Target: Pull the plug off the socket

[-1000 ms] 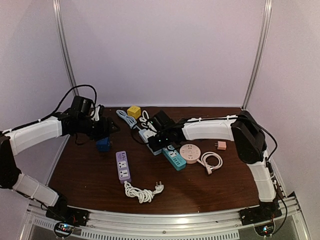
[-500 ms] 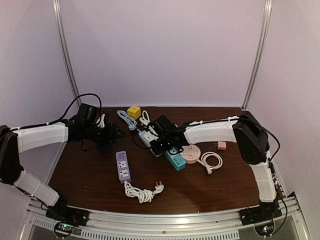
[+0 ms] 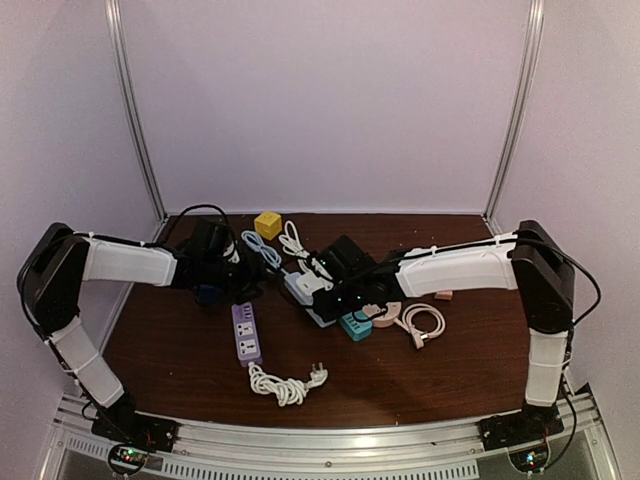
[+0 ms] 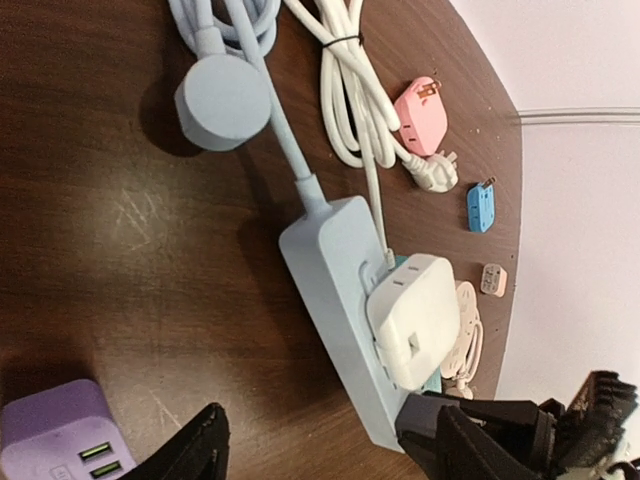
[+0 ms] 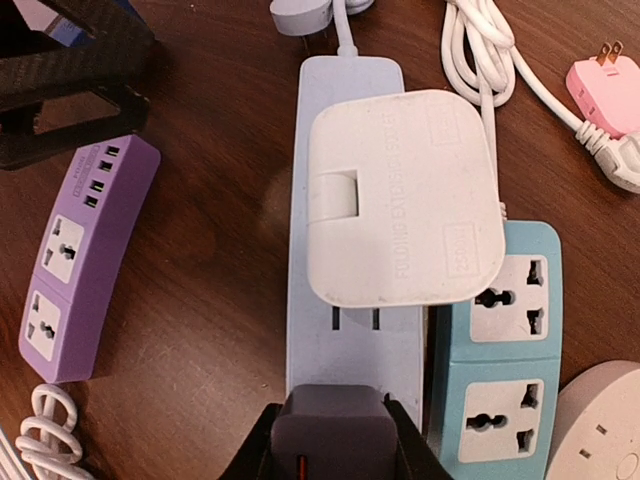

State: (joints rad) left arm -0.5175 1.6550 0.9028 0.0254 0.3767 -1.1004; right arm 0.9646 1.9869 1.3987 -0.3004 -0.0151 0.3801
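Dark wooden table between pale lilac walls, scattered with power strips and coiled cables.
The white plug is seated flat in the pale blue power strip near the middle of the table, and a teal strip lies against the right side of the blue one. The right gripper has its jaws clamped on the near end of the pale blue power strip, just below the plug. The left gripper hovers with its jaws wide apart over the USB end of the purple strip, beside the pale blue power strip and apart from the plug.

Pale-blue strip end under right claw
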